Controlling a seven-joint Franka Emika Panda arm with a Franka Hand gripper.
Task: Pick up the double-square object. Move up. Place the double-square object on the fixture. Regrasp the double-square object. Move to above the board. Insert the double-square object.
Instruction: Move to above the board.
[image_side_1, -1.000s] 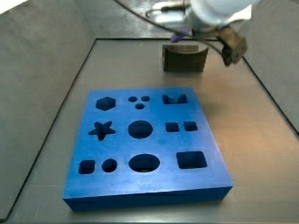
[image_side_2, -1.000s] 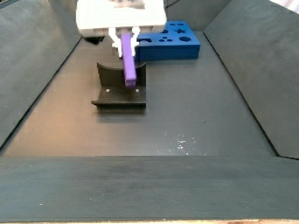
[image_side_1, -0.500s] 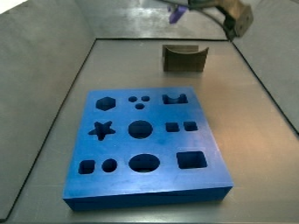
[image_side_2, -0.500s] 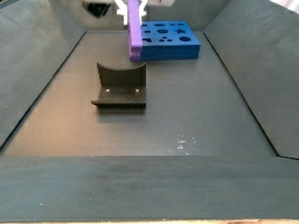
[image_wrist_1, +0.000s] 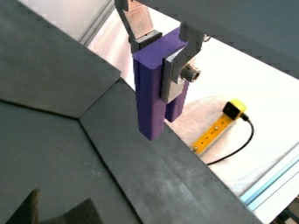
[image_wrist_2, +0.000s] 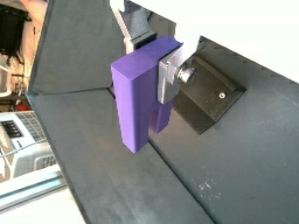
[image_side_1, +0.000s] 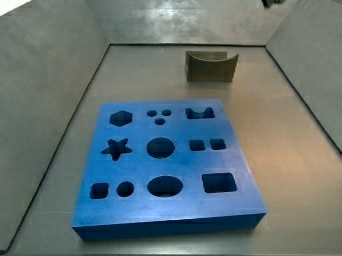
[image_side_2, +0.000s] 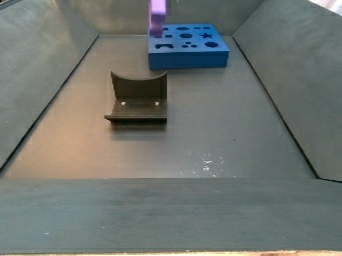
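1. One piece only is in my grip: the double-square object (image_wrist_1: 155, 83), a light-purple elongated block, hangs lengthwise below my hand (image_wrist_1: 158, 48), clamped near its upper end between the silver fingers (image_wrist_1: 142, 22); both wrist views show this
2. My hand is raised high above the floor; in a side view only the lower tip of the block (image_side_2: 156, 17) shows at the upper edge, and the hand itself is out of frame
3. Fixture (image_side_2: 136, 99) stands empty on the dark floor, well apart from the block; the board (image_side_1: 168, 161) lies flat with its cut-outs unoccupied
4. Handling, as I judge it: the block looks like rigid, light plastic with smooth flat faces, so it should not bend but could slip or pivot between the pads, since most of its length hangs free below the grip
5. Best hold, in my judgement: across two opposite flat faces, squarely, with the pads flat on them; a grip nearer the middle would resist swinging, while the high grip leaves the lower end clear for entering a cut-out
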